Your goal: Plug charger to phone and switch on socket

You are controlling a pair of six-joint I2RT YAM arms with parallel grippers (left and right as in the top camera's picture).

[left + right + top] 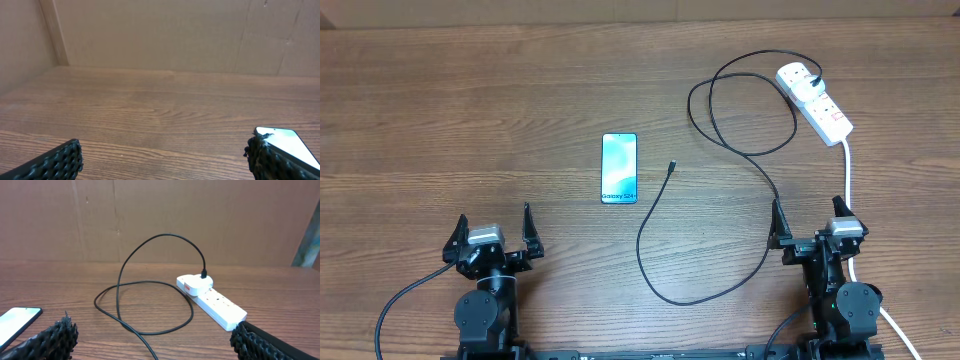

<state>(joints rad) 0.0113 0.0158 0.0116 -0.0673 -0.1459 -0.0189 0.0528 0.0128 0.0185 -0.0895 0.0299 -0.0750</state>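
I see the phone (619,168) lying flat, ahead and right of my left pincer (494,226). The charger (661,188) tip lies between both pincers. Its far end meets the socket (815,100), ahead of my right pincer (809,216). Both pincers stand open, empty.

A lab test bench: wooden table (470,100) boxed by cardboard walls (150,220).

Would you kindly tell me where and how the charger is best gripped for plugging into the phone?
Grip the charger just behind its free tip, coming from above and pinching across the cable. That stretch lies flat and fairly straight beside the phone, touching nothing else.
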